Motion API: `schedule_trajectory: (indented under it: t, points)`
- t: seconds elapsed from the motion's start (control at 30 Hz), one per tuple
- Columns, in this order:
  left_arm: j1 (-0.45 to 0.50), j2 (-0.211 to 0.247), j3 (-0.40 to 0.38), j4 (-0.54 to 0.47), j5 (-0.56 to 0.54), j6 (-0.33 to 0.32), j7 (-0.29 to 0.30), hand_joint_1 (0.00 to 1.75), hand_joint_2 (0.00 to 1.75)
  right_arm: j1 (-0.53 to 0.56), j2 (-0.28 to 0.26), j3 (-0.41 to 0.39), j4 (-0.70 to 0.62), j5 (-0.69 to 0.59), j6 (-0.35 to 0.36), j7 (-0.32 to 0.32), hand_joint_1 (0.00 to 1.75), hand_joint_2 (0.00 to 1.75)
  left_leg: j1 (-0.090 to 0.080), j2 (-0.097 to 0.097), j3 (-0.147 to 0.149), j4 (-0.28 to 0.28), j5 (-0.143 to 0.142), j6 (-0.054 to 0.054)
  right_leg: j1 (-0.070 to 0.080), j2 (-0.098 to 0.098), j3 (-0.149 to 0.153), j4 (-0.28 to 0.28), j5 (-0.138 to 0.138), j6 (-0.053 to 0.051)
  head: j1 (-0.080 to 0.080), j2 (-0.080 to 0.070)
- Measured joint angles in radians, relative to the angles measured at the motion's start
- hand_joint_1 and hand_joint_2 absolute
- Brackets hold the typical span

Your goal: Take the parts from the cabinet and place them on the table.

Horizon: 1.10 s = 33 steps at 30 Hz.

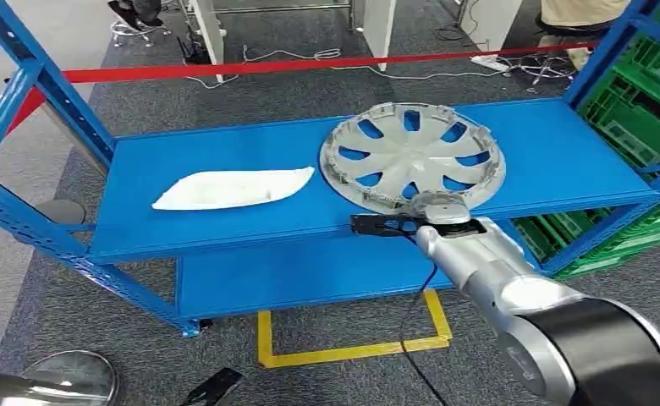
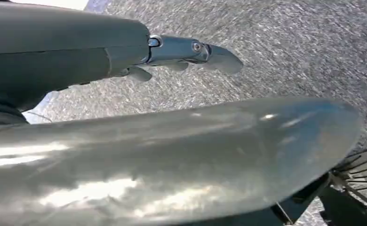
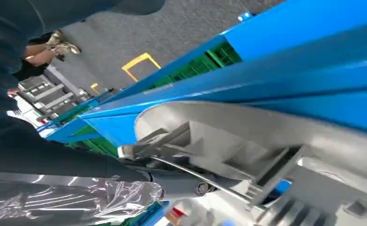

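While both parts sit on blue shelf (image 1: 225, 152), nothing delivered yet: hubcap (image 1: 411, 154) at right hand (image 1: 441, 211), fingers (image 3: 181, 181) under rim, grip unclear; white trim piece (image 1: 233, 188) untouched; left hand (image 2: 191, 49) idle, fingers apart.

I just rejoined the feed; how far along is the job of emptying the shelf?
Nothing looks moved yet. The wheel cover and the white part both lie on the blue shelf. The right hand is at the wheel cover's near rim; whether it grips is unclear. Lifting and placing both remain.
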Motion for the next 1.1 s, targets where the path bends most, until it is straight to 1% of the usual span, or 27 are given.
schedule_trajectory:
  t: [0.3,0.43,0.8,1.0,1.1]
  points:
    - [-0.005,-0.001,-0.005,0.0,-0.007,-0.006,0.0,0.0,0.0,0.003,-0.017,0.0,0.0,-0.005,-0.007,0.003,1.75,1.75,0.0,0.0,0.009,0.0,-0.003,0.002,0.0,0.0,0.009,-0.001,-0.002,0.0,0.0,0.0]
    - [-0.008,-0.001,-0.007,0.0,-0.01,-0.007,-0.003,0.0,0.0,0.003,-0.019,0.0,0.0,-0.01,-0.007,0.001,1.75,1.75,0.0,0.0,0.016,0.0,-0.004,0.001,0.0,0.0,0.016,-0.001,-0.004,0.001,0.0,0.0]
    - [-0.008,0.0,-0.008,0.0,-0.011,-0.009,-0.007,0.0,0.0,0.009,-0.021,-0.003,0.0,-0.013,-0.026,-0.003,1.75,1.75,0.0,0.0,0.019,0.0,-0.004,0.001,0.0,0.001,0.02,-0.001,-0.004,0.002,0.0,0.0]
    - [-0.008,0.001,-0.008,0.0,-0.008,-0.007,-0.01,0.0,0.0,0.01,-0.021,-0.003,0.0,-0.013,-0.052,-0.02,1.75,1.75,0.0,0.0,0.019,0.0,-0.004,0.001,0.0,0.001,0.02,-0.001,-0.004,0.002,0.0,0.0]
    - [-0.008,0.002,-0.008,0.0,-0.006,-0.007,-0.01,0.0,0.0,0.01,-0.02,-0.003,0.0,-0.013,-0.054,-0.023,1.75,1.75,0.0,0.0,0.019,0.0,-0.004,0.001,0.0,0.001,0.02,-0.001,-0.004,0.002,0.0,0.0]
